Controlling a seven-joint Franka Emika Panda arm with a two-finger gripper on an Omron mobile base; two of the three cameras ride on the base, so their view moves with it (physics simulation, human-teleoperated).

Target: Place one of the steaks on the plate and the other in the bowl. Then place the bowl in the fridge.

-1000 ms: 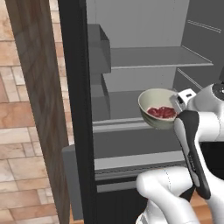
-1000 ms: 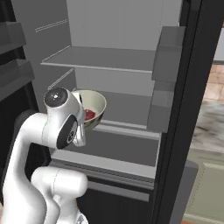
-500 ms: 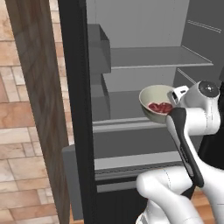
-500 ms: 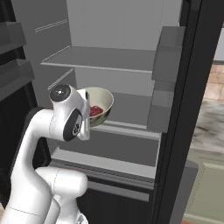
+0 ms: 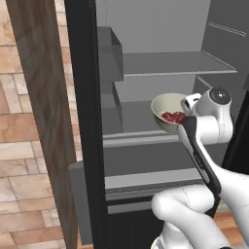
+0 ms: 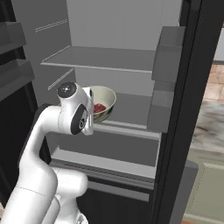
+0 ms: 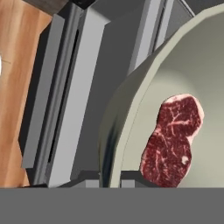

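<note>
The claw (image 7: 110,177) pinches the bowl's (image 5: 165,108) rim, fingers nearly closed; a dark red steak (image 7: 171,140) lies inside, at the fridge's (image 6: 131,57) middle shelf (image 6: 131,108), 3 o'clock in the hand view.

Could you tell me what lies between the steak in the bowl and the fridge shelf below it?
Only the bowl's own bottom; beneath it the shelf is bare grey. The steak lies inside the bowl, as the right base view shows.

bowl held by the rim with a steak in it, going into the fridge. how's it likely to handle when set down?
The bowl looks rigid and deep, so it should hold shape. The claw pinches one rim edge, so the load hangs off-centre and it may tilt on release. The steak lies loose on the smooth inner wall and could slide. Its rounded base may rock on the fridge shelf.
</note>
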